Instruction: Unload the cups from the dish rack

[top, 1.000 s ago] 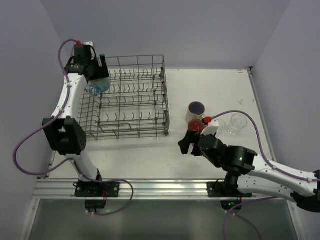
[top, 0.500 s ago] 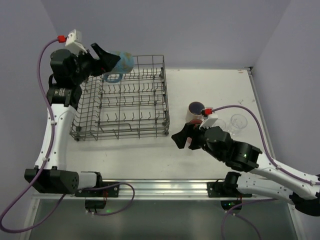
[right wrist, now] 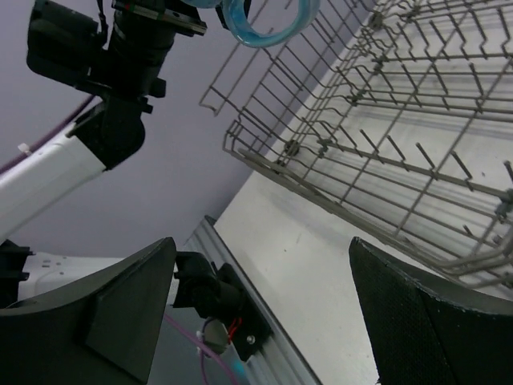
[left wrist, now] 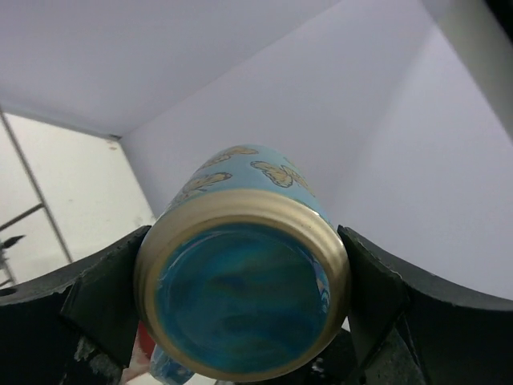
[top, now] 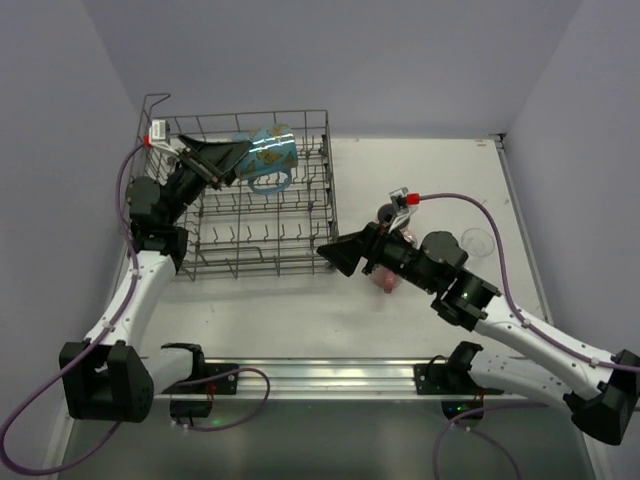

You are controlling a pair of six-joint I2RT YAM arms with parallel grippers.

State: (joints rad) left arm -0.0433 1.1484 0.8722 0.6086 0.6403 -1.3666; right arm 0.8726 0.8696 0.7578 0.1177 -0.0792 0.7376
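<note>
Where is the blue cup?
In the top view, the blue cup hangs above the dish rack, toward its far side, in the left arm's jaws.

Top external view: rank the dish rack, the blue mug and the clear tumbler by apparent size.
1. dish rack, by far.
2. blue mug, though it is held up nearer the camera, so its lead is unsure.
3. clear tumbler.

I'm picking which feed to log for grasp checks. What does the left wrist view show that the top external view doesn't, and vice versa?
Only left wrist: the blue mug's gold-rimmed end close up, squeezed between both fingers. Only top external: the whole dish rack, the open right gripper by its near right corner, and a clear tumbler. Both: the left gripper holding that mug.
</note>
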